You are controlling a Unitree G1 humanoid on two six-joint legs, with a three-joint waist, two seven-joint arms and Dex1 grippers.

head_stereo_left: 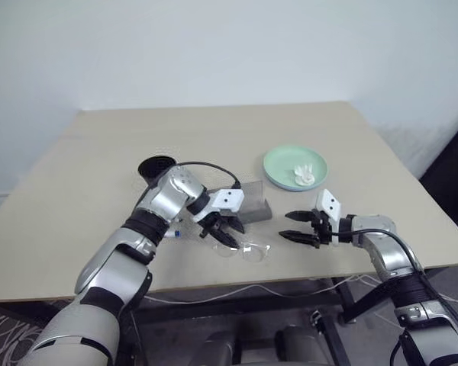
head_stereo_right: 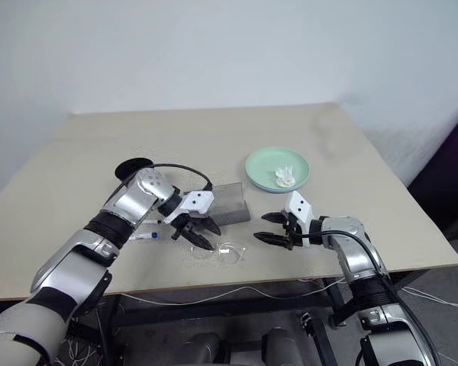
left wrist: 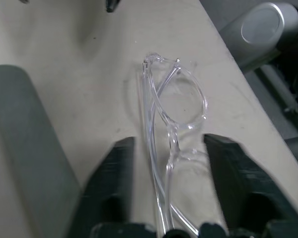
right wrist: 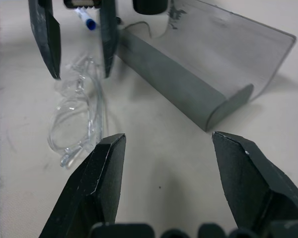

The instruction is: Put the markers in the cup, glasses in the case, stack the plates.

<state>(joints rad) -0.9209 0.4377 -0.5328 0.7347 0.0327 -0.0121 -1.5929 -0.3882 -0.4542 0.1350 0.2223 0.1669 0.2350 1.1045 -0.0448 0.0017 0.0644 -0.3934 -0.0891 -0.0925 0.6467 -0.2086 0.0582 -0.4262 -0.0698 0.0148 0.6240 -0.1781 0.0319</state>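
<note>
The left gripper (left wrist: 170, 173) straddles the clear plastic glasses (left wrist: 174, 114) (folded), fingers not pinching. The right gripper (right wrist: 169, 168) gapes wide beside the boxy grey case (right wrist: 188, 84)

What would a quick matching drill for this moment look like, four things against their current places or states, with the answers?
Things:
1. glasses
2. case
3. mint green plate
4. right gripper

States:
A. lid up, nothing inside
B. open, hovering near the table's front edge, holding nothing
C. flat on the table between the left gripper's fingers
D. holds a small white lumpy object

Pairs: 1-C, 2-A, 3-D, 4-B
</note>
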